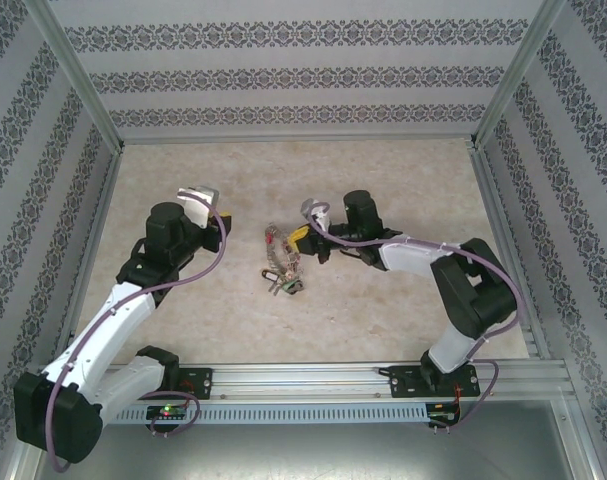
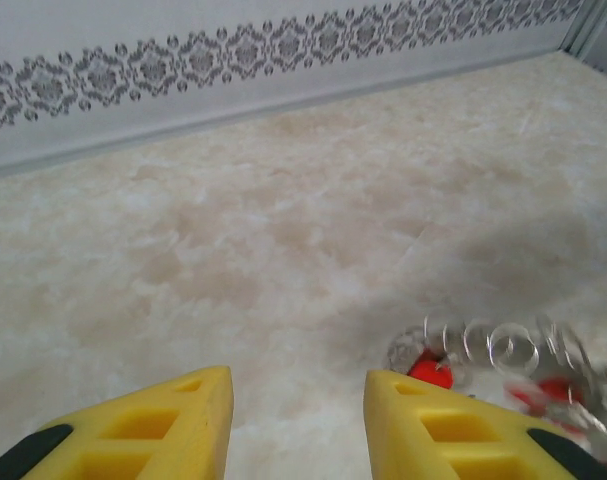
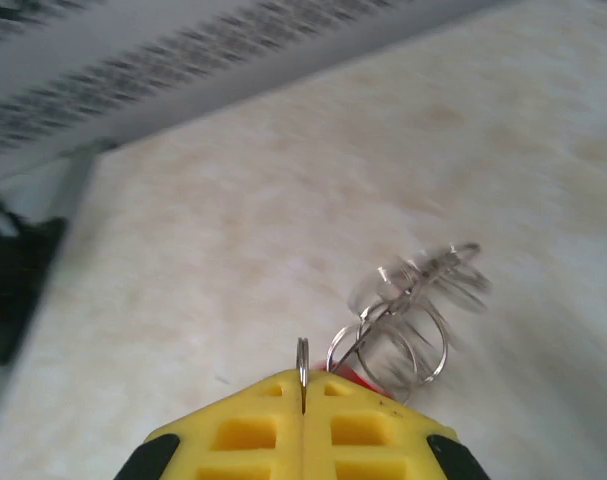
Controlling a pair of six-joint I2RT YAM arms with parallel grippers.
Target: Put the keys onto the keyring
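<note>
I've got the keyring (image 1: 281,262) mid-desk (image 1: 383,170) between the two arms, with keys (image 1: 286,287) bunched at its near end and red tags (image 2: 430,373) visible on my left wrist feed. Right fingers (image 3: 318,400) are clamped on one wire loop at its far end, the rest of the ring trailing away toward the desk. Left fingers (image 2: 198,400) are parted with nothing between them, near the ring but not touching.
</note>
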